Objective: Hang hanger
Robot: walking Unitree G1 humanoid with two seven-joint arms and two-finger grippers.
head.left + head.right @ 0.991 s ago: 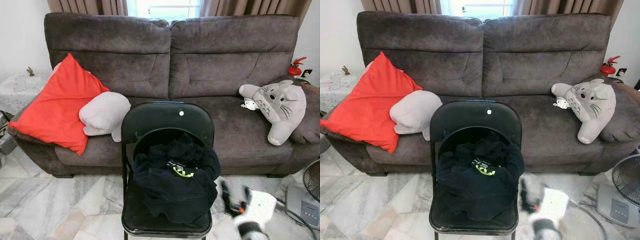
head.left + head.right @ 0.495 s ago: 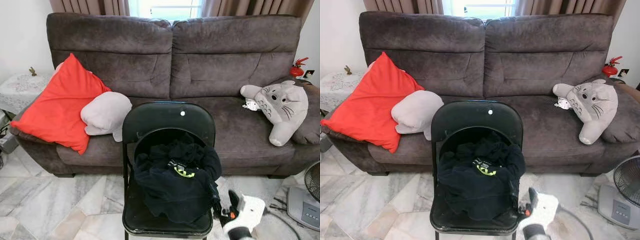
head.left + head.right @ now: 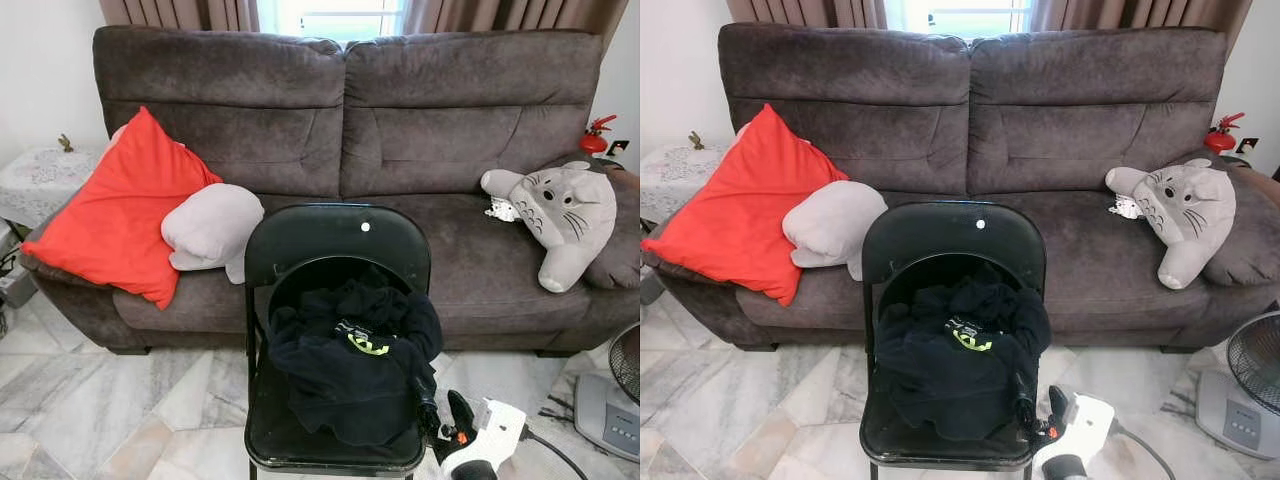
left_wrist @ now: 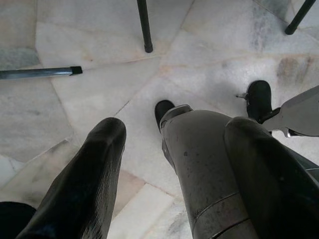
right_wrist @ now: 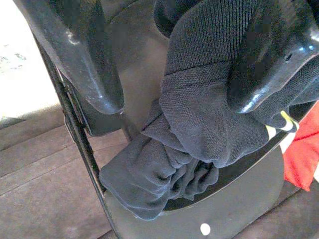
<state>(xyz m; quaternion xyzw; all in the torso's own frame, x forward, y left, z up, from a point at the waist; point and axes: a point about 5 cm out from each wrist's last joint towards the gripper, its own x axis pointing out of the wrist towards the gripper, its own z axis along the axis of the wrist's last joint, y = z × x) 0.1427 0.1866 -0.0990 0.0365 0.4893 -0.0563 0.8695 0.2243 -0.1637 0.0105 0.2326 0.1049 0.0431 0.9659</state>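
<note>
A black knit garment [image 3: 350, 370] with a yellow-green logo lies crumpled on the seat of a black folding chair [image 3: 335, 235] in front of me. My right gripper [image 3: 442, 412] is low at the seat's front right corner. In the right wrist view its fingers [image 5: 84, 55] stand open, with the garment's ribbed cuff [image 5: 199, 119] between them and the chair frame [image 5: 75, 134] close by. My left gripper [image 4: 178, 129] hangs open over the marble floor, with my own leg behind it.
A brown sofa [image 3: 440, 150] stands behind the chair with a red cushion [image 3: 120, 210], a grey pillow [image 3: 212, 225] and a grey plush toy [image 3: 560, 215] on it. A fan [image 3: 627, 362] and a grey box [image 3: 605, 410] are at the right, a side table [image 3: 35, 180] at the left.
My right gripper has moved left from the open floor to the chair's front right corner, up against the garment. The view shifted slightly at first. The garment lies as before.
</note>
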